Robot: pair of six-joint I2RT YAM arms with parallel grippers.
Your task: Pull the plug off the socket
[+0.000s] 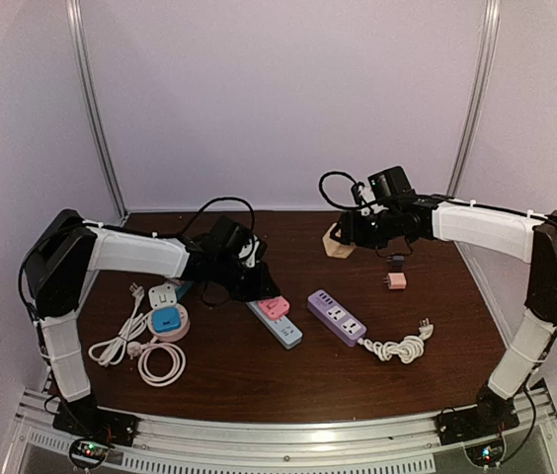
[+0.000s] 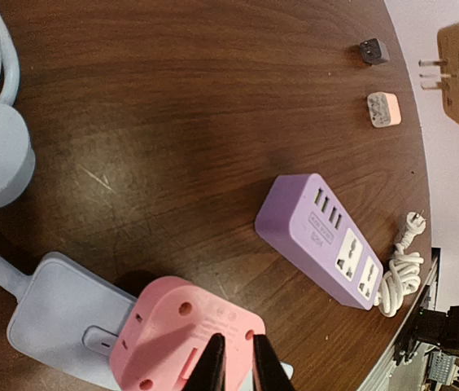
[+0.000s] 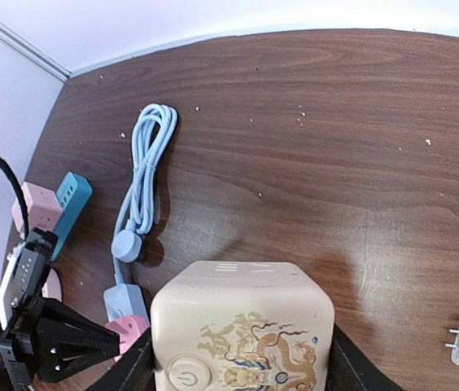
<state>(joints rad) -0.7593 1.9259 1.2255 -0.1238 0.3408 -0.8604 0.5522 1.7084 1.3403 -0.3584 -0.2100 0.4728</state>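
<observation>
A pink plug (image 2: 185,338) sits in a pale blue power strip (image 2: 63,314) in the middle of the table; from above the plug (image 1: 275,306) lies on the strip (image 1: 283,331). My left gripper (image 2: 238,362) hovers over the plug's right end, its fingertips a narrow gap apart with pink showing between them and nothing held. My right gripper (image 3: 242,358) is shut on a cream cube socket (image 3: 242,326) with a dragon picture, held above the table at the back right (image 1: 339,242). The cube's prongs (image 2: 433,73) hang free in the air.
A purple power strip (image 1: 336,316) with a coiled white cable (image 1: 402,346) lies right of centre. A small pink adapter (image 1: 396,281) and a dark one (image 2: 373,51) sit behind it. A round pink-and-blue socket (image 1: 167,321) with white cords is at the left.
</observation>
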